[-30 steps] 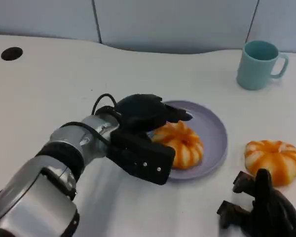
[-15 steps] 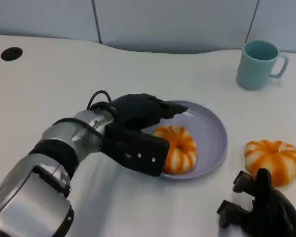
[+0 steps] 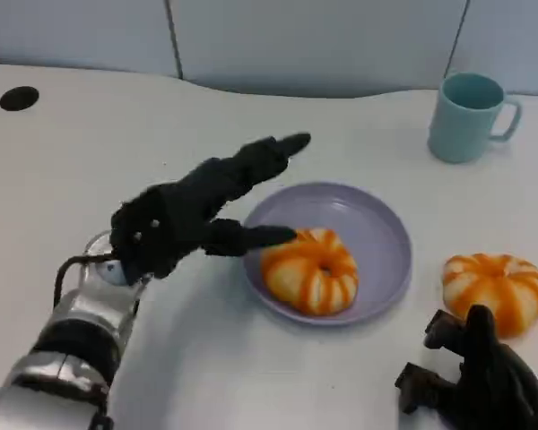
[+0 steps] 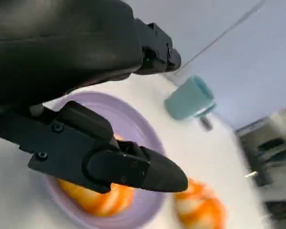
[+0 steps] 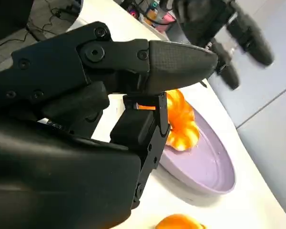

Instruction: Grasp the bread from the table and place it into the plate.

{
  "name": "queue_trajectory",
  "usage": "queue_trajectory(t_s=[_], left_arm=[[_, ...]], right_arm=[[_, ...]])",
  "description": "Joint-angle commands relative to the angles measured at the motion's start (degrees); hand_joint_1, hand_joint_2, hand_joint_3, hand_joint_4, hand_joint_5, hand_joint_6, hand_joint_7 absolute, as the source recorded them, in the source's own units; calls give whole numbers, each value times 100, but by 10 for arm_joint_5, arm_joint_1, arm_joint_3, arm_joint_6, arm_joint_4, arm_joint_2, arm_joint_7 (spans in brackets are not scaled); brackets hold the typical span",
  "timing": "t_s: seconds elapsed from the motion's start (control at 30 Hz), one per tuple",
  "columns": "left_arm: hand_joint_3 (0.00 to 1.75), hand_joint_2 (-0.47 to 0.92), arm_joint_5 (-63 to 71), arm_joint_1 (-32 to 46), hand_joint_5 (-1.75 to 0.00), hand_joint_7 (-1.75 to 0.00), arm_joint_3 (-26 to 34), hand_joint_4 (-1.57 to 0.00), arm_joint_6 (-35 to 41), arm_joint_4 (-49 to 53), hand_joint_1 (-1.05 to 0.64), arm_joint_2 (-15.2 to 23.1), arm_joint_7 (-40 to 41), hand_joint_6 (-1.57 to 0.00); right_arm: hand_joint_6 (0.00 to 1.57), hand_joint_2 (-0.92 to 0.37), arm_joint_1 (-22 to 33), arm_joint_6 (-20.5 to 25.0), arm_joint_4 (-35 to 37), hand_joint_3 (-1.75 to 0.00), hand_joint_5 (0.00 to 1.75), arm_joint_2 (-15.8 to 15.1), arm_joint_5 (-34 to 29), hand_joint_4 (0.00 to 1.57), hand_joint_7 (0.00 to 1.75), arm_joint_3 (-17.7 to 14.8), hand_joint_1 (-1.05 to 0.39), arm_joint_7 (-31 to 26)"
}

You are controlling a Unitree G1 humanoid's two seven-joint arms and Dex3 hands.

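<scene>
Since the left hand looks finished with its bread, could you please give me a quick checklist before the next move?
1. Bread in plate lies inside the purple plate: ok.
2. Left hand holds nothing, fingers spread: ok.
3. Left hand clear of the plate: not ok, one finger reaches over its rim.
4. Second bread still on the table: ok, reachable.
5. Right hand free, near second bread: ok.
6. Cup stands apart: ok.

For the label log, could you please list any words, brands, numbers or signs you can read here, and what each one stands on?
There is no readable text.
The teal mug, the lavender plate, both orange-striped breads and the white table are plain.
The left hand and the right hand carry no visible marking.
</scene>
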Motion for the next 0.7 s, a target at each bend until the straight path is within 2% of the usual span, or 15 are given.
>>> queue_trajectory(t_s=[0.03, 0.23, 0.27, 0.3, 0.33, 0.4, 0.43, 0.53, 0.57, 0.63, 0.7], left_arm=[[31, 92, -82, 76, -53, -6, 48, -20, 32, -60, -85, -4, -69, -32], [34, 92, -145, 128, -54, -6, 77, -30, 80, -134, -79, -18, -118, -38], [34, 92, -173, 148, -54, -6, 87, -31, 108, -161, -79, -26, -128, -39], [34, 92, -194, 164, -60, -10, 95, -42, 130, -184, -76, -32, -134, -49], [33, 92, -213, 185, -65, -12, 100, -47, 164, -218, -75, -38, -130, -54], [32, 92, -238, 220, -77, -13, 104, -50, 228, -283, -75, -46, -110, -62], [30, 92, -248, 237, -94, -15, 104, -50, 261, -317, -73, -49, -97, -68], [33, 92, -254, 282, -122, -25, 104, -51, 333, -400, -69, -52, -53, -73], [35, 92, -251, 295, -130, -43, 103, -53, 352, -419, -67, -48, -43, -70], [41, 92, -246, 313, -145, -96, 103, -56, 378, -440, -61, -40, -36, -56], [44, 92, -244, 321, -152, -115, 102, -56, 391, -451, -60, -36, -34, -50]], right_arm=[[110, -92, -2, -7, 6, -46, 120, -6, 3, 122, 113, -5, -55, 4], [110, -92, -4, -5, 9, -46, 120, -6, 5, 122, 112, -7, -54, 9], [110, -92, -4, -8, 10, -46, 120, -6, 4, 122, 112, -7, -54, 10], [110, -92, -4, -10, 10, -48, 120, -6, 3, 121, 112, -7, -54, 10], [110, -92, -4, -8, 9, -49, 120, -6, 4, 121, 112, -7, -54, 9], [109, -92, -3, -7, 6, -50, 120, -5, 3, 121, 112, -6, -54, 6], [110, -92, -2, -8, 5, -50, 121, -5, 1, 121, 113, -5, -54, 7], [110, -92, -4, -10, 9, -50, 121, -4, 3, 121, 113, -5, -54, 12], [110, -92, -5, -6, 11, -50, 121, -4, 6, 121, 113, -6, -55, 13], [111, -92, -6, -1, 11, -46, 121, -4, 8, 121, 113, -8, -55, 12], [112, -92, -6, 0, 10, -46, 121, -5, 7, 122, 112, -7, -56, 11]])
